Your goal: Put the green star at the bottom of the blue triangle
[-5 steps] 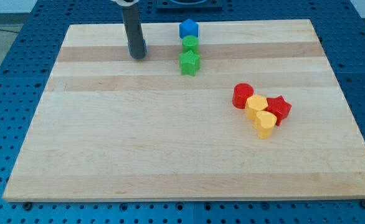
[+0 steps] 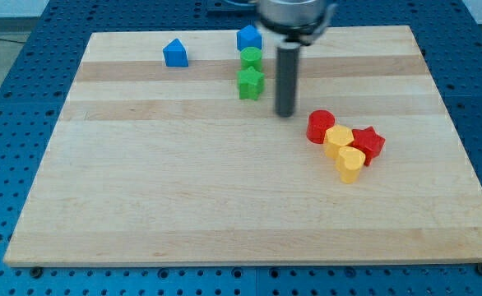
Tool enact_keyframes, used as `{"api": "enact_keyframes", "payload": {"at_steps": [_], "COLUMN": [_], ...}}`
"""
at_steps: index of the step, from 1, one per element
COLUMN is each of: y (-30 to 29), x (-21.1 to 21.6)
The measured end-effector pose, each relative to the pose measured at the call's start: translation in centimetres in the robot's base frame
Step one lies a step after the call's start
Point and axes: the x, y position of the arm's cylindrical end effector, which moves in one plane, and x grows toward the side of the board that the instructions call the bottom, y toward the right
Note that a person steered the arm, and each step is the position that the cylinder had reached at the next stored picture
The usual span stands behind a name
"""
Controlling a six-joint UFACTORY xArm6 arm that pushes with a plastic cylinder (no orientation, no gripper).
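The green star [image 2: 251, 83] lies near the view's top centre, just below a small green block [image 2: 250, 57]. The blue triangle [image 2: 175, 53] sits alone at the view's top left, well to the left of the star. My tip [image 2: 285, 113] rests on the board just right of and slightly below the green star, with a small gap between them.
A blue block [image 2: 248, 38] sits above the small green block at the board's top edge. At the view's right lies a cluster: a red cylinder [image 2: 320, 126], two yellow blocks [image 2: 338, 140] [image 2: 349, 163] and a red star [image 2: 368, 142]. The wooden board [image 2: 224, 205] ends close above the blue blocks.
My tip has moved from in front of the blue triangle at the top left to the right side of the green star. The blue triangle is now uncovered. No block but the triangle has moved, and that only slightly.
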Motion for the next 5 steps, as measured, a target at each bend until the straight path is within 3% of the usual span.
{"api": "enact_keyframes", "payload": {"at_steps": [2,5], "y": [-2.8,-16.0], "x": [-4.2,-4.2]}}
